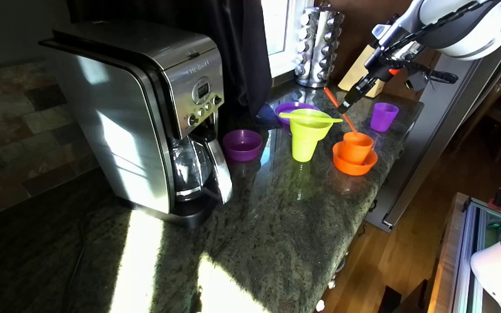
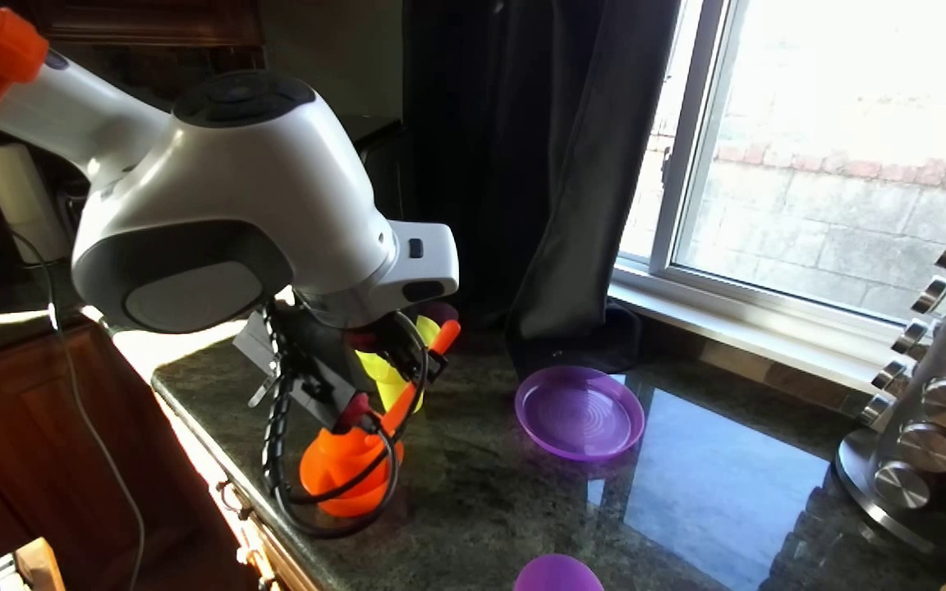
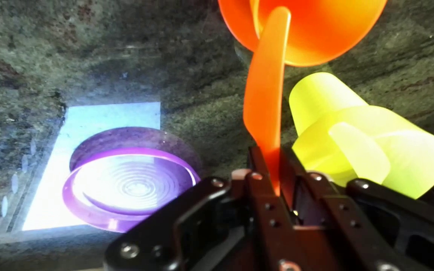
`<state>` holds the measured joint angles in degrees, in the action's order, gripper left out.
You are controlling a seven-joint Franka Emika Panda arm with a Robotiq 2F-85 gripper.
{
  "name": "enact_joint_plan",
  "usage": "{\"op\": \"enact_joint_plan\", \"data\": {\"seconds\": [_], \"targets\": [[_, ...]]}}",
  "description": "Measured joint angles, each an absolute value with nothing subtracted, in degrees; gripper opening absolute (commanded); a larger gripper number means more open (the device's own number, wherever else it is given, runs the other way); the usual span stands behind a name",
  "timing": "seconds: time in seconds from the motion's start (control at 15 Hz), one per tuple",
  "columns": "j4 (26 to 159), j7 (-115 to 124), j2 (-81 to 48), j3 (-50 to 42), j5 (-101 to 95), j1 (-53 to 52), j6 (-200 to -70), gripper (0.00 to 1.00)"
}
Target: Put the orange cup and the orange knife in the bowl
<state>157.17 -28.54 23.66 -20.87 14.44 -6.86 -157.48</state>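
Orange plastic, pinched tight: we've got the gripper (image 3: 271,158) clamped on the orange knife (image 3: 265,86), its jaws pressing in from both sides, the blade slanting down toward the orange cup (image 1: 357,148)! And that cup sits in the bowl (image 1: 349,169), on the right of the dark countertop (image 1: 268,226) in an exterior view, with the knife's tip right at the cup's mouth; whether it dips inside, we cannot tell. Just left of the bowl we see the yellow-green cup (image 1: 303,143), upright, a yellow-green utensil (image 1: 311,118) lying across its rim. Beyond it, on the far side, there's the purple plate (image 1: 292,106), and over at far right the purple cup (image 1: 383,117) stands well apart from that plate. Swing left and we find the small purple bowl (image 1: 242,154) just beside the coffee maker (image 1: 115,108), its glass carafe (image 1: 188,169) set inside. At the far end we spot the round jar rack (image 1: 328,43) beside the window (image 1: 276,26), the black curtain (image 1: 250,56) hanging to its left
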Motion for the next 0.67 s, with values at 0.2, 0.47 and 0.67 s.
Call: {"op": "enact_joint_plan", "data": {"seconds": [0.2, 0.47, 0.67], "targets": [[157.17, -28.65, 23.43, -20.87, 14.45, -7.13, -157.25, 0.04], [157.19, -29.23, 23.39, -20.74, 14.45, -7.84, -156.67, 0.04], [157.18, -29.36, 23.38, -20.53, 14.45, -7.98, -155.24, 0.04]]}}
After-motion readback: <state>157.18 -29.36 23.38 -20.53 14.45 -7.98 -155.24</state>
